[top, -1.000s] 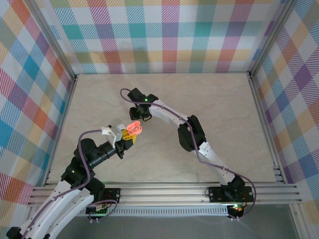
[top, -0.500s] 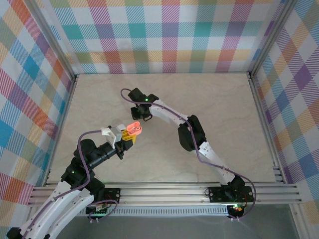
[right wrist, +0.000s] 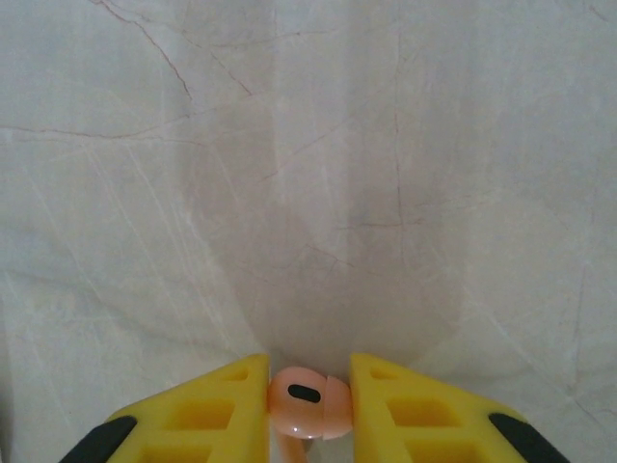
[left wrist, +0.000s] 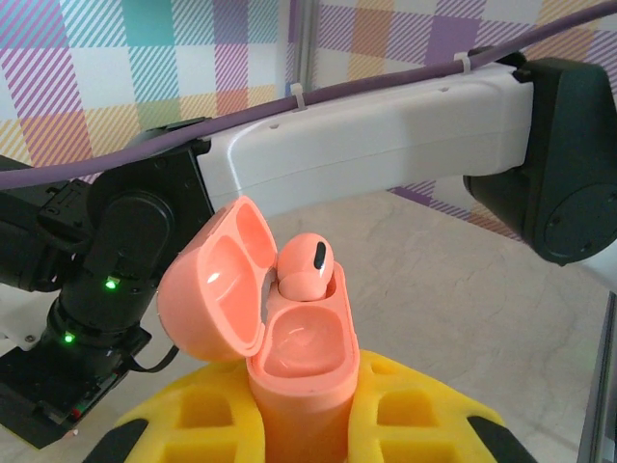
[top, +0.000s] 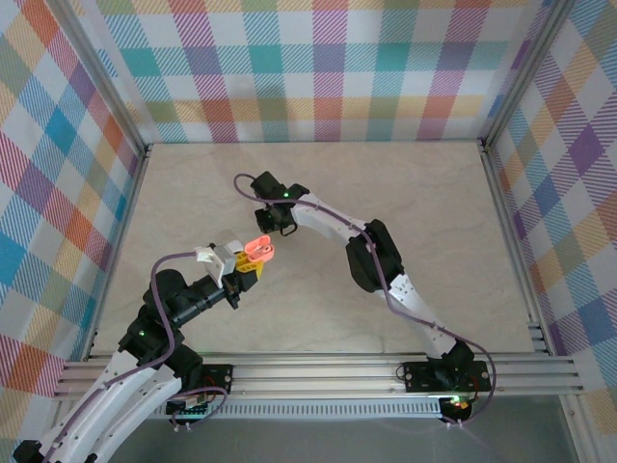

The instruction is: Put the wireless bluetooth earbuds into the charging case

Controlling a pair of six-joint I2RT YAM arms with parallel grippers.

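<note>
So the small pinkish-orange plastic earbud (right wrist: 308, 403) is wedged right between the two yellow fingers of the right hand (right wrist: 308, 376), black spot facing the wrist camera. It looks pinched from both sides, so I'd call that a grasp. The marbled beige desk (right wrist: 289, 145) is under it, but I can't tell how far above the surface it sits.

The left hand (left wrist: 304, 424) is clenched on the pinkish-orange pebble-shaped charging case (left wrist: 304, 386) and holds it upright off the desk. The lid (left wrist: 217, 280) is flipped open to one side. A matching earbud (left wrist: 307, 265) is already parked in the far well, and the near well (left wrist: 307, 342) is bare and shiny.

My read is that we're at the "bring bud number two over" step for this case. From the top view, the right hand is just beyond the open case, on the far side and a bit to the right. It's near the case but not over it.

The next move needs the bud carried over the empty well, with the stem pointing down and lined up with the socket. Then it should go straight down before the fingers let go. The tricky bit is that the fingers are fat next to that tiny well, and the open lid and the seated bud are both right there to bump. The case also has to stay dead steady.
</note>
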